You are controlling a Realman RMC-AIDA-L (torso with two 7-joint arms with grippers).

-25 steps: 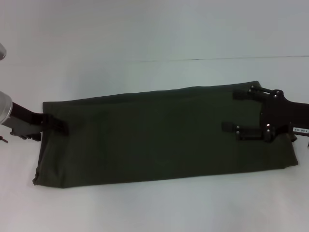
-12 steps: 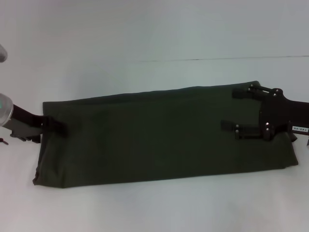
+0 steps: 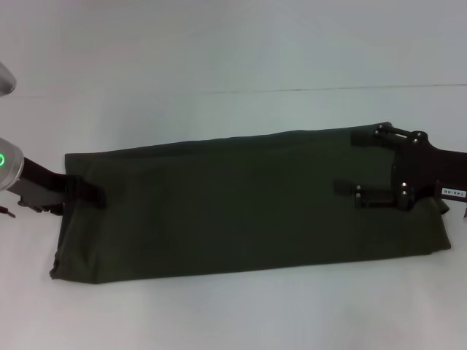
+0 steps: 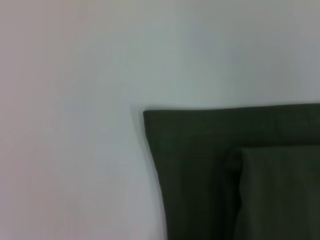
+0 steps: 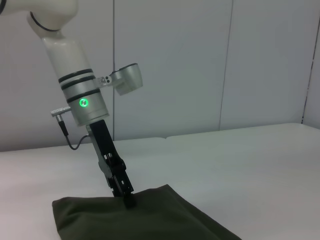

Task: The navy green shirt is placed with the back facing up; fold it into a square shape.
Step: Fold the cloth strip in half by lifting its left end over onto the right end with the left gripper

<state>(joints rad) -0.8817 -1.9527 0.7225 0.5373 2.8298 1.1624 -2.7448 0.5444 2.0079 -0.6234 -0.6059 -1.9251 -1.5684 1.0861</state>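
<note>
The navy green shirt [image 3: 248, 204] lies flat on the white table [image 3: 233, 51] as a long, narrow band running across the head view, its sides apparently already folded in, so what is left, by my reading, is to bring one short end over the other to make the square; the layered fold shows in the left wrist view, where a second ply sits on top near the corner of the cloth; the left gripper [image 3: 93, 194] sits down at the shirt's left end, its tips touching the edge of the cloth, and the right wrist view shows them pressed into that end, though I cannot tell whether they are closed on the fabric or merely resting; the right gripper [image 3: 349, 162] hovers over the right end with its two fingers spread wide apart, one near the far edge, one toward the middle, holding nothing; each arm takes one end, likely because the garment is far too wide for one gripper
</note>
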